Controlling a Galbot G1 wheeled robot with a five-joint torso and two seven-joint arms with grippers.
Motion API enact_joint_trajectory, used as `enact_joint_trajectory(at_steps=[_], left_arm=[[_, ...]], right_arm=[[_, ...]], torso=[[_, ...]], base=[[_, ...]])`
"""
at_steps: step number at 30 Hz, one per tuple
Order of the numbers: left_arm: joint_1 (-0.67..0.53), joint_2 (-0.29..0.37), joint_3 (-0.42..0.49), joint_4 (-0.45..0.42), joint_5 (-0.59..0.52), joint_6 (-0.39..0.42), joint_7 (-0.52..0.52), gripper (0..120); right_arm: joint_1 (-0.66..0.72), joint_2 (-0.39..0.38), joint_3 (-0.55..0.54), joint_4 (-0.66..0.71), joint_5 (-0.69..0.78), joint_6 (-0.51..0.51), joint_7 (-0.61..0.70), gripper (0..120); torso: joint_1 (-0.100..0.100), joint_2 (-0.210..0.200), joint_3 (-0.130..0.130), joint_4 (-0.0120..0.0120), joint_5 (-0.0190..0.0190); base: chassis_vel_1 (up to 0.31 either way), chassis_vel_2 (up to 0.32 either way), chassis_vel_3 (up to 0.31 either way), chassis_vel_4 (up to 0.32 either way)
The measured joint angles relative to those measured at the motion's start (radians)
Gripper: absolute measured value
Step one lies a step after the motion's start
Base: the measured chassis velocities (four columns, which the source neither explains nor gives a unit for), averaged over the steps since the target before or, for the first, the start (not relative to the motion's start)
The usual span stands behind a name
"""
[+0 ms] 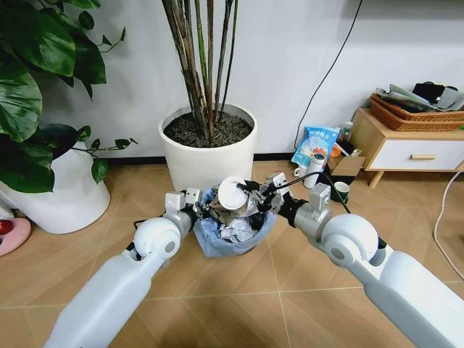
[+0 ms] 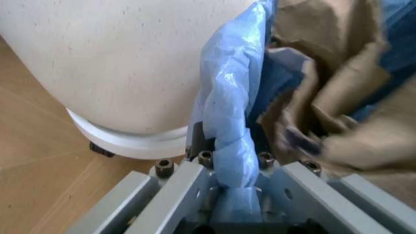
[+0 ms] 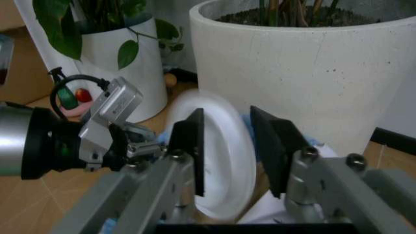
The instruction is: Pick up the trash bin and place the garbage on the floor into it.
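Observation:
The trash bin (image 1: 233,239), small and lined with a crinkly light-blue bag, sits just in front of a big white planter. My left gripper (image 1: 206,210) is shut on its near-left rim; the left wrist view shows the blue bag rim (image 2: 229,122) pinched in the left gripper (image 2: 229,158), with crumpled brown paper (image 2: 344,102) inside the bin. My right gripper (image 1: 251,194) is over the bin's mouth, opening around a white round lid (image 1: 230,194). In the right wrist view the lid (image 3: 224,165) stands on edge between the dark pads (image 3: 195,146). White crumpled paper (image 1: 235,232) lies in the bin.
The big white planter (image 1: 208,148) with tall stems stands right behind the bin. A second white pot (image 1: 61,192) with broad leaves is at the left. A blue snack bag (image 1: 315,145), mugs (image 1: 339,191) and a low wooden cabinet (image 1: 406,145) stand at the right.

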Motion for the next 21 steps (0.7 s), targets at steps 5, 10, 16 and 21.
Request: enact_joint_trajectory(at_steps=[5,10,16,21], left_arm=[[-0.004,0.0,0.0,0.0,-0.001,0.001,0.0,0],[0.007,0.003,-0.006,-0.005,-0.001,0.001,-0.001,0],[0.048,0.029,-0.047,-0.04,0.0,-0.001,-0.006,0],[0.084,0.069,-0.097,-0.069,-0.005,-0.002,-0.007,0]], right_arm=[[0.0,0.0,0.001,-0.011,-0.003,0.008,-0.004,45],[-0.005,0.013,0.027,-0.015,-0.003,0.024,0.021,65],[-0.053,0.037,0.097,0.014,-0.017,0.044,0.117,88],[-0.145,0.066,0.205,0.044,-0.092,0.045,0.177,100]], torso=[[0.0,0.0,0.0,0.0,0.0],[0.0,0.0,0.0,0.0001,-0.0001],[0.0,0.0,0.0,0.0,-0.0002],[0.0,0.0,0.0,0.0003,0.0001]], base=[[0.0,0.0,0.0,0.0],[0.0,0.0,0.0,0.0],[0.0,0.0,0.0,0.0],[0.0,0.0,0.0,0.0]])
